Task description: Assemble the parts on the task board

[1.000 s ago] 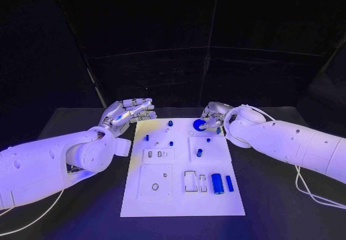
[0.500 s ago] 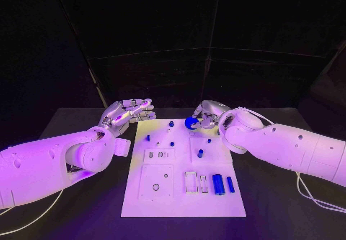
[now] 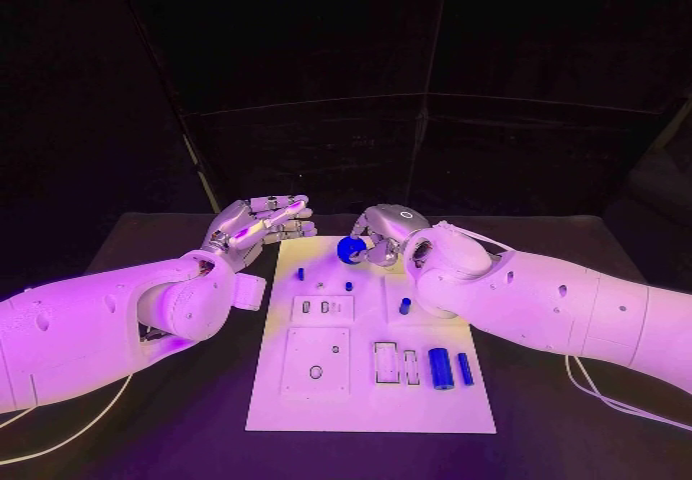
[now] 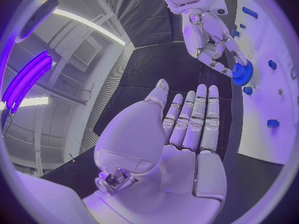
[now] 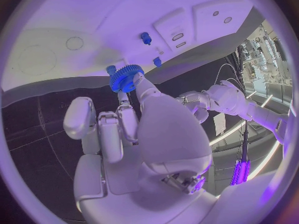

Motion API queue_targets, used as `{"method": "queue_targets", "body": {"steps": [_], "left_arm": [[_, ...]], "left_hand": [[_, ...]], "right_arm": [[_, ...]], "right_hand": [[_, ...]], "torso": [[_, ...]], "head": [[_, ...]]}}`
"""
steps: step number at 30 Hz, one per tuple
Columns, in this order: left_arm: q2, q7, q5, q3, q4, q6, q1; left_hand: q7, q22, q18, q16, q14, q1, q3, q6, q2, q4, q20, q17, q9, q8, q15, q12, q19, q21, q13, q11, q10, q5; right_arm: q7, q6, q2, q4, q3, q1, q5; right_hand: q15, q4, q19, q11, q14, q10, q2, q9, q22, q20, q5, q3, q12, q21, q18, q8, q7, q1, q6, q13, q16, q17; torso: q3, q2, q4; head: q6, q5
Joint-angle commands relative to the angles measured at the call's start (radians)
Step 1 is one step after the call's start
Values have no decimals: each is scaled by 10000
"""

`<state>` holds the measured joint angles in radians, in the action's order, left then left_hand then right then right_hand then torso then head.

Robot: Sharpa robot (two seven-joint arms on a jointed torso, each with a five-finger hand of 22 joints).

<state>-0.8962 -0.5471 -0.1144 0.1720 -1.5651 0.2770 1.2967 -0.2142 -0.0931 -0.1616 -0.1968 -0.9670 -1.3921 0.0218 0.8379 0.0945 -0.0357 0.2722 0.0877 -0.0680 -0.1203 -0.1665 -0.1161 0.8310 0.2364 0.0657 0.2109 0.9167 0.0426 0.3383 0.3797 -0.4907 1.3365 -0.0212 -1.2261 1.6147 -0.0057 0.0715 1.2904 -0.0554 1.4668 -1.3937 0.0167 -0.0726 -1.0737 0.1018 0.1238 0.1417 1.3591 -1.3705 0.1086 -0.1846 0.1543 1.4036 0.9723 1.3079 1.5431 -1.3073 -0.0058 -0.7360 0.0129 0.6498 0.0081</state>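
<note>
The small blue toothed gear [image 3: 351, 250] is pinched in the fingertips of the right robot hand [image 3: 378, 234] above the far end of the white task board [image 3: 369, 400], while the left robot hand [image 3: 260, 227] hovers beside the board, empty, fingers straight and apart.

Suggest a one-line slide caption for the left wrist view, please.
Left hand open with fingers extended beside the task board, while the right hand holds a blue gear above it.
</note>
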Motion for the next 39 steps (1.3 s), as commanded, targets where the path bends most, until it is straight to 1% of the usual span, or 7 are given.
{"method": "queue_targets", "body": {"steps": [1,7,15,20,26,35,39], "left_arm": [[14,-69,49,-8,12,-93,12],[50,-82,49,-10,41,-73,15],[70,-82,49,-10,66,-55,20],[103,-78,49,-11,77,-63,22],[119,-74,49,-11,91,-65,25],[148,-53,49,-11,105,-85,30],[158,-10,49,-11,103,-130,31]], "left_hand": [[-539,17,-190,48,-50,28,-45,76,49,5,-2,-14,13,67,12,61,63,-64,-12,18,33,40],[-539,18,-190,50,-50,27,-46,76,47,10,-2,-15,13,69,11,63,64,-66,-12,18,33,40],[-539,18,-190,50,-50,27,-46,76,47,10,-2,-15,13,69,11,63,64,-66,-12,18,33,40],[-539,18,-190,50,-50,27,-46,76,47,10,-2,-15,13,69,11,63,64,-66,-12,18,33,40],[-540,23,-189,56,-48,23,-48,76,38,24,-2,-17,13,73,10,70,65,-72,-13,19,33,39],[-540,24,-188,56,-48,24,-48,77,38,25,-2,-18,13,74,10,71,65,-73,-13,19,33,39],[-543,27,-188,60,-46,31,-47,76,36,26,-1,-20,13,78,9,75,66,-77,-13,20,31,39]], "right_arm": [[119,7,188,-173,-20,2,559],[144,-229,622,-663,-52,42,596],[155,-495,926,-1004,-60,54,604],[158,-785,1048,-1138,-64,61,604],[177,-981,1134,-1254,-82,72,605],[184,-1188,1195,-1331,-204,74,605],[223,-1177,1227,-1384,-218,74,605]], "right_hand": [[-73,-15,53,-24,915,-40,52,-14,-7,-47,63,65,27,-56,-129,41,-108,-95,142,85,52,-2085],[-71,-11,55,-28,916,-36,64,-9,-11,-47,61,69,20,-58,-130,57,-103,-116,135,80,53,-2089],[-65,-8,58,-37,916,-28,88,3,-14,-45,57,83,8,-61,-131,98,-92,-153,112,72,53,-2089],[-58,-8,52,-49,917,-18,122,15,-4,-41,42,92,-6,-57,-130,143,-78,-190,80,61,55,-2094],[-49,-5,48,-60,916,-7,146,23,1,-36,37,100,-20,-55,-130,177,-65,-220,58,50,53,-2091],[-32,-14,40,-79,916,18,225,33,8,-21,-24,106,-50,-51,-129,244,-45,-278,20,24,52,-2089],[-9,-16,27,-109,912,78,264,50,24,-3,-49,129,-117,-43,-127,335,-8,-321,-80,-42,45,-2074]], "torso": [[-1,2,-21],[-4,1,-10],[-5,1,-17],[-3,0,-15],[0,7,-31],[11,7,-27],[-2,4,-19]], "head": [[-6,13],[23,8],[46,28],[84,-5],[121,65],[174,72],[159,50]]}}
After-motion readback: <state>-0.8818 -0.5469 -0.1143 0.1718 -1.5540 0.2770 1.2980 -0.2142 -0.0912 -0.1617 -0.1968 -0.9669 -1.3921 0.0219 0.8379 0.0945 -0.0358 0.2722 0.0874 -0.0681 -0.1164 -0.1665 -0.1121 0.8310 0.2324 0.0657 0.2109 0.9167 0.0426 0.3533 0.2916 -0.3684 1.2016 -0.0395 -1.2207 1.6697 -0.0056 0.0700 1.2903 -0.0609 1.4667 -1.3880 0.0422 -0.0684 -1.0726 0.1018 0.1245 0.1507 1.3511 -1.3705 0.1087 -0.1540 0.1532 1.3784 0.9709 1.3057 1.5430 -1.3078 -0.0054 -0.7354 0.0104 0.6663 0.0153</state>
